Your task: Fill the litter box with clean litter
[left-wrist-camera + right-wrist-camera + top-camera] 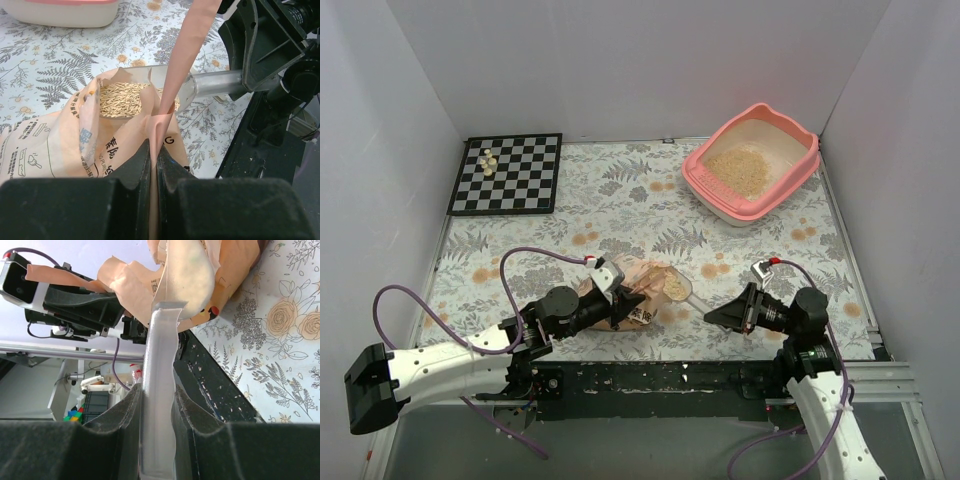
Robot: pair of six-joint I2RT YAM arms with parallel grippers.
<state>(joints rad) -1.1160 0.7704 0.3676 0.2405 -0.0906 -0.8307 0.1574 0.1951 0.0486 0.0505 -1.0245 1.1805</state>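
Note:
The pink litter box [698, 183] stands at the back right with a pile of beige clean litter [740, 168] inside. My left gripper [616, 292] is shut on the rim of the orange-peach litter bag [638, 295], holding it open; the left wrist view shows the pinched edge [155, 150] and pale pellets in the bag [120, 99]. My right gripper [716, 316] is shut on the handle of the clear plastic scoop [682, 291], whose bowl sits in the bag mouth, filled with litter. The right wrist view shows the handle [159, 390] between the fingers.
A black-and-white chessboard [508, 174] with a few pale pieces [488, 160] lies at the back left. The floral tablecloth [620, 200] covers the table, white walls on three sides. The black base rail [650, 378] runs along the near edge.

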